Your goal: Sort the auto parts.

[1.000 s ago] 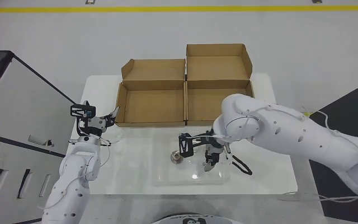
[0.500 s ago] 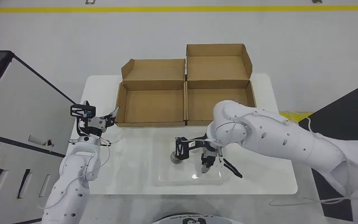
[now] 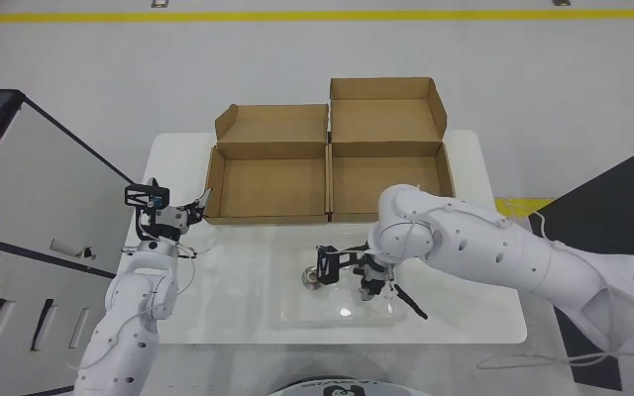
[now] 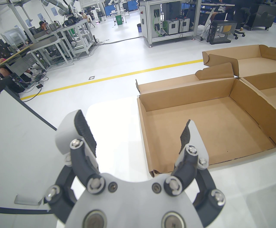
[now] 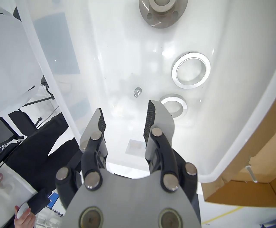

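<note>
A clear plastic tray (image 5: 217, 164) at the table's front holds metal parts. In it lie a large silver ring (image 5: 191, 70), a smaller ring (image 5: 173, 104), a tiny bolt (image 5: 137, 91) and a grey flanged hub (image 5: 163, 11). My right gripper (image 5: 125, 112) hangs open just above the tray floor, near the bolt, with one fingertip beside the small ring. From above, the right gripper (image 3: 369, 285) is over the tray (image 3: 297, 319) and the hub (image 3: 313, 277) lies just left of it. My left gripper (image 4: 133, 129) stands open and empty beside the left box.
Two open cardboard boxes stand side by side at the back of the table: the left box (image 3: 272, 188), empty, and the right box (image 3: 386, 183), with a small metal part in it. The left gripper (image 3: 188, 210) sits near the left box's outer corner (image 4: 151, 170). Bare white table lies between boxes and tray.
The right arm's elbow has swung in toward the table and its gripper has shifted slightly over the tray. The left arm has kept still.
</note>
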Robot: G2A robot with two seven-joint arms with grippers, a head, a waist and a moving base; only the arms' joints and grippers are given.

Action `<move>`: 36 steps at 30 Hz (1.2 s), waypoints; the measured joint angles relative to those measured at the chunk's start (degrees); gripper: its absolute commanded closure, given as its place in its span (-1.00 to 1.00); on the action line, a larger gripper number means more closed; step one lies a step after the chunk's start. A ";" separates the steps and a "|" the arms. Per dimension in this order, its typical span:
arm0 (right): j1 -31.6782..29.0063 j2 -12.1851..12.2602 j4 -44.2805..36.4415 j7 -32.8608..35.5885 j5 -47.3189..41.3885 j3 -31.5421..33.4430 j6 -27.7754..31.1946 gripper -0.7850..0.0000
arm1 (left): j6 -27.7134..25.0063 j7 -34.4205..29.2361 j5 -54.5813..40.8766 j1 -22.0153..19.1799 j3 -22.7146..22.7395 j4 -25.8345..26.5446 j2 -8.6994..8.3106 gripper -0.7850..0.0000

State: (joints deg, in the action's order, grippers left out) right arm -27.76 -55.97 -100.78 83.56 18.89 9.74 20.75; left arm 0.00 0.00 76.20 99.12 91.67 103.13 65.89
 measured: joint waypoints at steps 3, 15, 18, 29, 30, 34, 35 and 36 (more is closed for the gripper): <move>-0.60 0.09 0.19 0.15 0.51 0.00 -0.15 0.03 | 0.00 0.00 0.00 0.00 0.00 0.00 0.00 -1.00; -2.34 -0.57 2.33 -0.62 4.29 0.00 0.61 0.15 | 0.00 0.00 0.00 0.00 0.00 0.00 0.00 -1.00; -2.69 -1.29 2.98 -1.09 4.67 0.00 1.08 0.14 | 0.00 0.00 0.00 0.00 0.00 0.00 0.00 -1.00; -3.11 -4.32 5.23 -1.24 5.25 0.00 1.24 0.14 | 0.00 0.00 0.00 0.00 0.00 0.00 0.00 -1.00; -3.18 -4.53 5.47 -1.24 5.35 0.00 1.24 0.14 | 0.00 0.00 0.00 0.00 0.00 0.00 0.00 -1.00; -3.75 -5.30 6.51 -0.97 5.72 0.00 0.96 0.15 | 0.00 0.00 0.00 0.00 0.00 0.00 0.00 -1.00; -3.93 -5.50 6.86 -0.97 5.92 0.00 0.96 0.15 | 0.00 0.00 0.00 0.00 0.00 0.00 0.00 -1.00; -4.05 -5.65 7.09 -0.95 6.05 0.00 0.94 0.15 | 0.00 0.00 0.00 0.00 0.00 0.00 0.00 -1.00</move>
State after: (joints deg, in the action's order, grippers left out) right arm -31.81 -61.61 -93.68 82.62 24.94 9.74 21.69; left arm 0.00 0.00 76.20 99.12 91.67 103.13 65.89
